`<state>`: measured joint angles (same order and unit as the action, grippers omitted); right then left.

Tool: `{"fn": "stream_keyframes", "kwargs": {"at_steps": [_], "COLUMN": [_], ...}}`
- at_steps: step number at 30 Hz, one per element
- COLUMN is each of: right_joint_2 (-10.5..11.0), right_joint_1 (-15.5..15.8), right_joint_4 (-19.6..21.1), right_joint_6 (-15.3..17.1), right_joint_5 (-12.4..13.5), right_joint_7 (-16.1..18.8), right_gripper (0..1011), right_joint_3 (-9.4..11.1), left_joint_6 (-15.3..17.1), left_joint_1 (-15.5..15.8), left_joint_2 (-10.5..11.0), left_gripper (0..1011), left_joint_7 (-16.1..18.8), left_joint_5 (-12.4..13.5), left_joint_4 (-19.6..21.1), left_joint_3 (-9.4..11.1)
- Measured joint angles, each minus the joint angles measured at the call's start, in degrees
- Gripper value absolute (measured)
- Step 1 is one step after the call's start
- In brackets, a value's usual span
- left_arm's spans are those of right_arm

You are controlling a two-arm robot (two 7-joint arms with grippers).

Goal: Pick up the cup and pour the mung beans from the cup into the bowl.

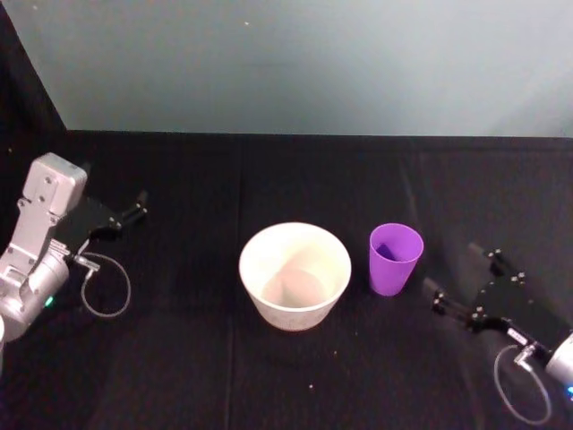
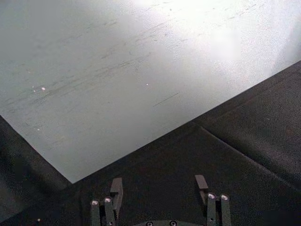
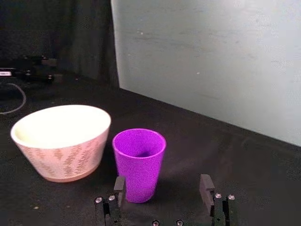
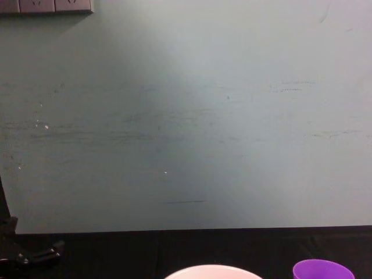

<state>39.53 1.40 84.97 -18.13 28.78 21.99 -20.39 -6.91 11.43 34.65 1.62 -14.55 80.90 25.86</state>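
Nearest the robot, at the front right of the black table point(image 1: 179, 358), the right tool point(image 1: 463, 279) has its fingers spread and empty, aimed at the purple cup point(image 1: 395, 260) standing upright just ahead of it. A good grasp would slide the fingers either side of the cup's middle, close gently and keep it level before tilting. Just beside the cup, toward the robot's left, stands the pale bowl point(image 1: 253, 288), apparently empty: one cup, one bowl, two tools, with the left tool point(image 1: 121, 218) released and idle at the far left.

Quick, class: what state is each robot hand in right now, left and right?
Left hand: open, holding nothing.
Right hand: open, holding nothing, facing the cup but apart from it.
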Motion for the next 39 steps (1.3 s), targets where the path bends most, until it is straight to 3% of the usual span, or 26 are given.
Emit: {"fn": "stream_keyframes", "kwargs": {"at_steps": [10, 17, 29, 39], "right_joint_2": [-3.6, -6.2, -10.3, -13.2], "right_joint_1": [-2.2, -4.8, -9.3, -11.9], "right_joint_4": [-3.9, -6.5, -10.0, -13.1], "right_joint_6": [-0.8, 0.7, 2.3, 2.6], "right_joint_5": [0.6, 1.0, -2.9, -4.4], "right_joint_7": [4.1, 6.3, 6.1, 6.4], "right_gripper": [1003, 1003, 1003, 1003], "right_joint_3": [-1.0, -1.6, -2.5, -2.3], "left_joint_6": [0.0, 0.0, 0.0, 0.0], "left_joint_1": [0.0, 0.0, 0.0, 0.0], "left_joint_2": [0.0, 0.0, 0.0, 0.0], "left_gripper": [1000, 1000, 1000, 1000], "left_joint_7": [0.0, 0.0, 0.0, 0.0], "left_joint_5": [0.0, 0.0, 0.0, 0.0], "left_joint_4": [0.0, 0.0, 0.0, 0.0], "left_joint_3": [0.0, 0.0, 0.0, 0.0]}}
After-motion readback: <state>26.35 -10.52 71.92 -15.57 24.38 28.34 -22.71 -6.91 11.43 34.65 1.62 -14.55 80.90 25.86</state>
